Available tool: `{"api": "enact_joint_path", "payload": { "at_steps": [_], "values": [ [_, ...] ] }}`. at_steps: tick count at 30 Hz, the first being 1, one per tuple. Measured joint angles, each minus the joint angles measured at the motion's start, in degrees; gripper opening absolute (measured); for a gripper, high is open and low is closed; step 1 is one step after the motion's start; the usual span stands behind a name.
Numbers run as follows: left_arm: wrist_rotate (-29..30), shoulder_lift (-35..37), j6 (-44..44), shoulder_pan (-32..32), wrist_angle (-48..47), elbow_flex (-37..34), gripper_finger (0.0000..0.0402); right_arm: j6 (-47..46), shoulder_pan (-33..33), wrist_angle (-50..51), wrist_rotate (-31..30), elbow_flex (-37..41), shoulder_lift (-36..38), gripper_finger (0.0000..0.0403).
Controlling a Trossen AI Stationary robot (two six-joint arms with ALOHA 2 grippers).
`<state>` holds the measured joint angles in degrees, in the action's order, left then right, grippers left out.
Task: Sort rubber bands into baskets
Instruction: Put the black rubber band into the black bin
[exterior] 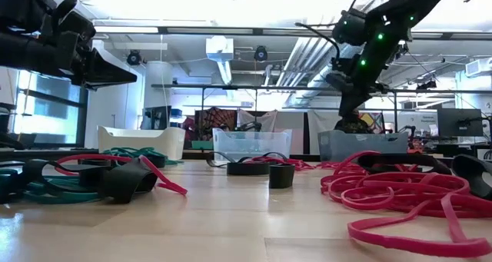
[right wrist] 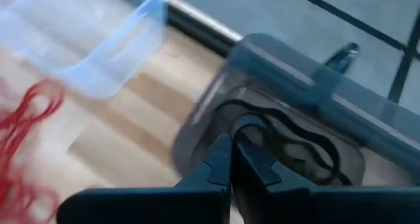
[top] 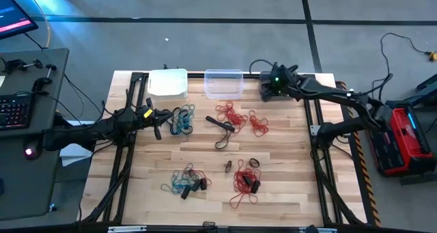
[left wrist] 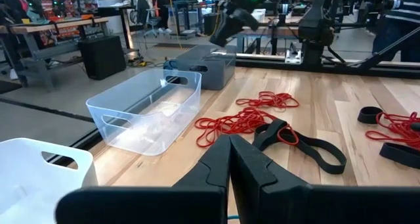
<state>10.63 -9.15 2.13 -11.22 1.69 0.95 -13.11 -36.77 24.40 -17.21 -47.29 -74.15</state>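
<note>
Three baskets stand in a row at the table's far edge: white [top: 168,83], clear [top: 224,83] and dark grey [left wrist: 210,66]. Above the dark grey basket [right wrist: 295,106], my right gripper [right wrist: 233,142] is shut and slants down, with a black rubber band [right wrist: 289,135] at its tips. My left gripper [left wrist: 230,152] is shut and level at the table's left, holding nothing, beside a teal bunch [top: 181,120]. Red bunches [top: 232,113] and wide black bands [top: 222,127] lie mid-table. Mixed bunches [top: 186,182] [top: 246,182] lie nearer the front. My right gripper pinches a black rubber band between its fingertips, at a small loop [right wrist: 251,122] that curls out right beside them. The fingers slant down from the table's right. The band trails from the tips into the dark grey basket; whether its lower end rests on the bottom, I cannot tell.
A black metal frame [top: 130,124] runs along the table's left and right sides. A desk with a keyboard [top: 17,110] stands left of the table, a red case [top: 403,137] to its right. Bare wood lies between the bunches at mid-table.
</note>
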Motion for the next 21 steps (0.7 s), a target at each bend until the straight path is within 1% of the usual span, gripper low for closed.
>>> {"api": "enact_joint_path", "payload": {
  "at_steps": [5, 9, 15, 21],
  "values": [
    [0.0, 0.0, 0.0, 0.0, 0.0, 0.0, 0.0000, -1.9, -4.0, 0.1, 0.0, 0.0, -1.2, 0.0000],
    [0.0, 0.0, 0.0, 0.0, 0.0, 0.0, 0.0000, -2.7, -5.8, 0.1, -0.1, 0.1, -3.7, 0.0000],
    [0.0, 0.0, 0.0, 0.0, 0.0, 0.0, 0.0000, -6.4, -7.7, 0.1, -0.2, 0.1, -7.5, 0.0000],
    [0.0, 0.0, 0.0, 0.0, 0.0, 0.0, 0.0000, -7.4, -8.8, -0.1, -1.2, 0.1, -8.8, 0.0000]
  ]
}}
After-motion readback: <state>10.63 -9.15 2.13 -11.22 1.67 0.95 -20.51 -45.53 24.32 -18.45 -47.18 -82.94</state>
